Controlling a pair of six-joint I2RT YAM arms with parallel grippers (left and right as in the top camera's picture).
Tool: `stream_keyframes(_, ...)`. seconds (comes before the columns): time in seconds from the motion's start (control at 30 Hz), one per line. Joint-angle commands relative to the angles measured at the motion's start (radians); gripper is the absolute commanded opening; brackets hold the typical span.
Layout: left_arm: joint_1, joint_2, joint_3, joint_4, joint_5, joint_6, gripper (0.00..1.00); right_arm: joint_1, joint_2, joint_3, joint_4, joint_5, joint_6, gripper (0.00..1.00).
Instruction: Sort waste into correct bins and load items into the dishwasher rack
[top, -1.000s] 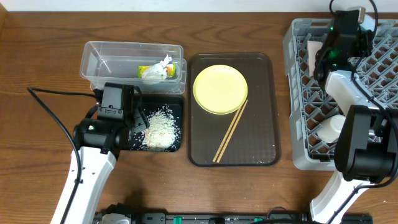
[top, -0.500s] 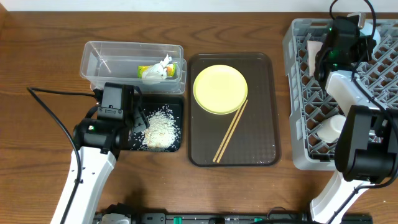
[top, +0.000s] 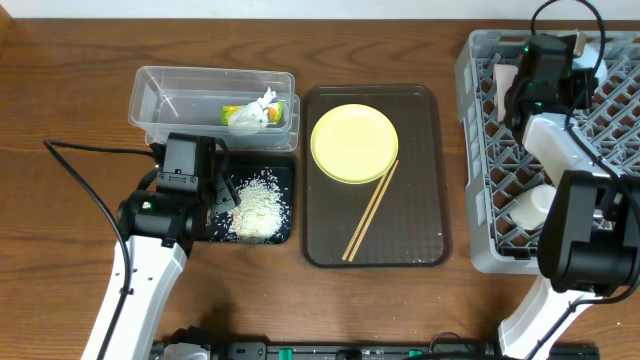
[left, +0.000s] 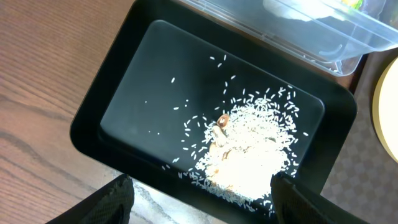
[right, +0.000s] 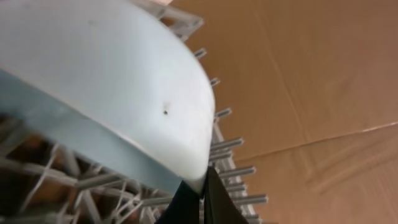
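My left gripper is open and hovers over the near edge of the shallow black tray, which holds the heap of white rice, also seen in the left wrist view. The clear tub holds the green-and-yellow wrapper and the white tissue. My right gripper is shut on the rim of the light blue bowl, over the back of the grey rack. The yellow plate and chopsticks lie on the brown tray. A white cup and a pale bowl sit in the rack.
The dark brown serving tray lies between the bins and the rack. The left arm's black cable runs across the table at left. The rack's pegs stand close around the bowl.
My right wrist has shifted slightly over the back of the rack with the bowl. The left arm has not moved.
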Motion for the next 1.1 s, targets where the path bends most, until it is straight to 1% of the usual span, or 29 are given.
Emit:
stream_keyframes(0.0, 0.006, 0.004, -0.009, -0.003, -0.023, -0.017, 0.73, 0.019, -0.018, 0.0, -0.071, 0.006, 0.133, 0.01)
stream_keyframes(0.1, 0.006, 0.004, -0.009, -0.003, -0.023, -0.017, 0.73, 0.034, -0.029, 0.0, -0.129, 0.005, 0.225, 0.01)
stream_keyframes(0.2, 0.006, 0.004, -0.009, -0.003, -0.023, -0.017, 0.73, 0.049, -0.064, 0.0, -0.189, -0.031, 0.279, 0.09)
stream_keyframes(0.23, 0.006, 0.004, -0.009, -0.003, -0.023, -0.017, 0.73, 0.054, -0.081, 0.0, -0.217, -0.068, 0.282, 0.17)
stream_keyframes(0.27, 0.006, 0.004, -0.009, -0.003, -0.023, -0.017, 0.73, 0.06, -0.104, 0.0, -0.254, -0.119, 0.282, 0.28)
stream_keyframes(0.3, 0.006, 0.004, -0.009, -0.003, -0.023, -0.017, 0.73, 0.064, -0.119, 0.0, -0.277, -0.15, 0.282, 0.35)
stream_keyframes(0.4, 0.006, 0.004, -0.009, -0.003, -0.023, -0.017, 0.73, 0.077, -0.192, 0.0, -0.377, -0.285, 0.294, 0.53)
stream_keyframes(0.53, 0.006, 0.004, -0.009, -0.004, -0.023, -0.017, 0.73, 0.09, -0.305, 0.0, -0.516, -0.486, 0.357, 0.66)
stream_keyframes(0.57, 0.006, 0.004, -0.009, -0.004, -0.023, -0.016, 0.74, 0.093, -0.338, 0.0, -0.552, -0.565, 0.38, 0.68)
stream_keyframes(0.67, 0.006, 0.004, -0.009, -0.005, -0.023, -0.016, 0.74, 0.106, -0.418, 0.0, -0.647, -0.887, 0.406, 0.7)
stream_keyframes(0.7, 0.006, 0.004, -0.009, -0.008, -0.023, -0.016, 0.8, 0.111, -0.436, 0.0, -0.676, -0.985, 0.41, 0.69)
stream_keyframes(0.73, 0.006, 0.004, -0.009, -0.008, -0.023, -0.016, 0.8, 0.117, -0.451, 0.0, -0.704, -1.083, 0.43, 0.68)
stream_keyframes(0.8, 0.006, 0.004, -0.009, -0.008, -0.023, -0.016, 0.8, 0.139, -0.46, 0.0, -0.749, -1.206, 0.484, 0.68)
stream_keyframes(0.87, 0.006, 0.004, -0.009, -0.008, -0.023, -0.016, 0.8, 0.172, -0.455, 0.0, -0.793, -1.27, 0.52, 0.67)
stream_keyframes(1.07, 0.006, 0.004, -0.009, -0.018, -0.023, -0.016, 0.8, 0.309, -0.4, -0.002, -0.921, -1.262, 0.573, 0.64)
